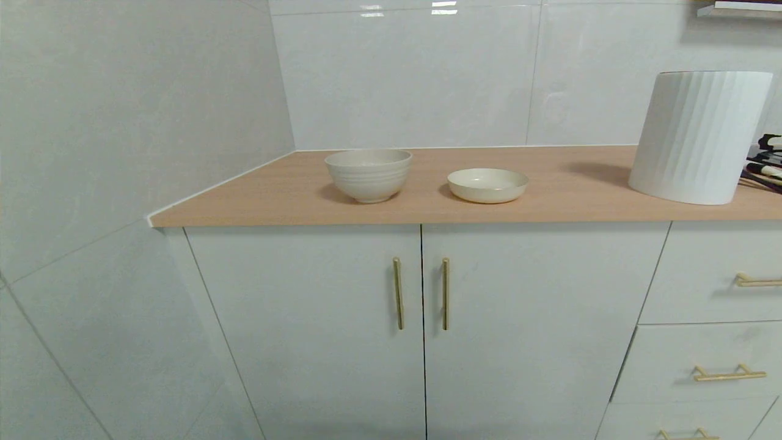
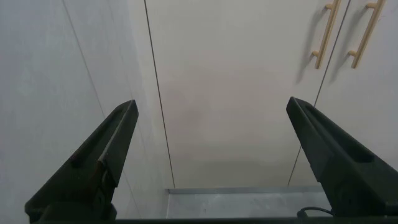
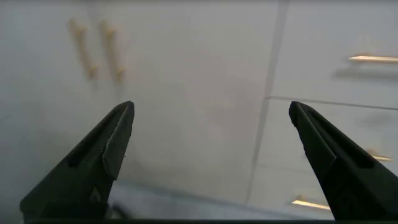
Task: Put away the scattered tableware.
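So, ribbed bowl point(image 1: 368, 175), shallow dish point(image 1: 487, 184), wood ctr point(image 1: 580, 195)

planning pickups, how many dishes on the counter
2: a deep bowl left on the countertop, a shallow dish to its right. The white ribbed container may hide others.

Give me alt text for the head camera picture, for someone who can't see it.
A deep cream bowl and a shallow dish sit side by side, apart, on a wooden countertop in a white-tiled corner. A tall ribbed white container stands farther right. Below are two closed cabinet doors with gold handles, drawers beside them.
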